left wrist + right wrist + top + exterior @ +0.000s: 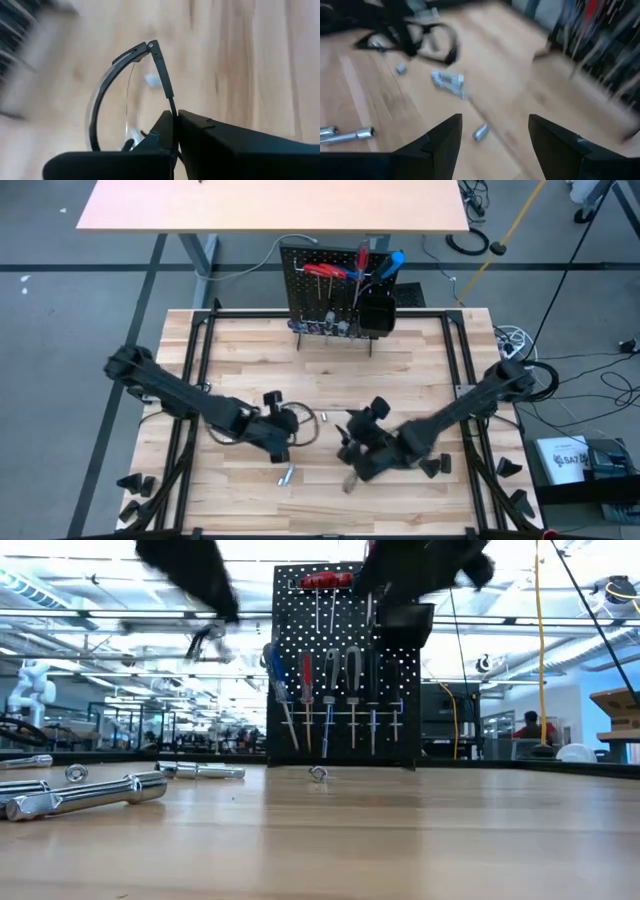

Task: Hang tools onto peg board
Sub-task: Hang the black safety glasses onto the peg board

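The peg board (pixel 335 290) stands upright at the table's far edge. Red- and blue-handled tools (pixel 330 690) hang on its hooks, and a black bin (pixel 377 310) is fixed to its right side. My left gripper (pixel 281 427) is near the table's middle, shut on black-framed clear safety glasses (pixel 112 80). My right gripper (pixel 495 125) is open and empty above the table, right of the glasses (pixel 437 37); it also shows in the high view (pixel 352 450). Small silver metal bits (pixel 449 80) lie on the wood between the two grippers. My left gripper pinches the glasses' thin black temple arm (pixel 170 102) between its two fingers, a little below the hinge (pixel 152 46). The fingers lie across the temple arm. The frame and clear lens (pixel 132 107) stick out ahead of the fingertips.
Silver sockets and bars (pixel 85 795) lie on the near left of the table, and another bit (pixel 285 475) lies near the front middle. Black wedge blocks (pixel 135 485) sit at the near corners. Bare wood lies between the grippers and the peg board.
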You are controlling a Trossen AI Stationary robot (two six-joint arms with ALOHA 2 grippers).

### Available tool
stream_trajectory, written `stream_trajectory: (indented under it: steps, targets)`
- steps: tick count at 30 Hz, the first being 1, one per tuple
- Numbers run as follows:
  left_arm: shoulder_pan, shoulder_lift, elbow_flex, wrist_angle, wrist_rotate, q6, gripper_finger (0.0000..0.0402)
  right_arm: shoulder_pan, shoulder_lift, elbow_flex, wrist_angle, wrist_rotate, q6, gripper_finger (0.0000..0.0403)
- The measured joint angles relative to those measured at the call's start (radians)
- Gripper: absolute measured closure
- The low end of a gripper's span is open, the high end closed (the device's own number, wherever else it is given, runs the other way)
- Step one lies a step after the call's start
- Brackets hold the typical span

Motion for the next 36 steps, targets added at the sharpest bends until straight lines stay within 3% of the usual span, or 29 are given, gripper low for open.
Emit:
stream_trajectory:
  steps: [3, 5, 8, 11, 14, 16, 18, 24, 29, 36]
  targets:
    - [-0.042, -0.097, -0.008, 0.111, -0.128, 0.093, 0.0392, 0.063, -0.049, -0.057, 0.042, 0.119, -0.039, 0.0181]
    - [-0.066, -0.171, -0.046, 0.246, -0.14, 0.183, 0.0392, 0.095, -0.1, -0.124, 0.128, 0.149, -0.06, 0.0181]
    - [-0.075, -0.279, -0.133, 0.499, -0.04, 0.295, 0.0392, 0.119, -0.179, -0.249, 0.396, 0.14, -0.186, 0.0181]
    - [-0.07, -0.357, -0.249, 0.747, 0.089, 0.36, 0.0392, 0.117, -0.221, -0.377, 0.82, -0.006, -0.444, 0.0181]
    - [-0.055, -0.392, -0.373, 0.995, 0.216, 0.391, 0.0392, 0.082, -0.198, -0.48, 1.317, -0.17, -0.67, 0.0181]
    - [-0.045, -0.392, -0.448, 1.168, 0.293, 0.395, 0.0392, 0.049, -0.153, -0.515, 1.571, -0.199, -0.725, 0.0181]
    - [-0.039, -0.38, -0.512, 1.322, 0.348, 0.402, 0.0392, 0.018, -0.104, -0.524, 1.698, -0.183, -0.734, 0.0181]
    - [-0.035, -0.311, -0.595, 1.677, 0.437, 0.466, 0.0392, -0.066, 0.072, -0.421, 1.787, -0.192, -0.636, 0.0181]
    - [-0.032, -0.264, -0.596, 1.691, 0.314, 0.468, 0.0392, -0.085, 0.157, -0.296, 1.783, -0.198, -0.63, 0.0181]
    - [-0.033, -0.23, -0.588, 1.693, 0.287, 0.529, 0.0392, -0.112, 0.17, -0.197, 1.562, -0.192, -0.51, 0.0181]
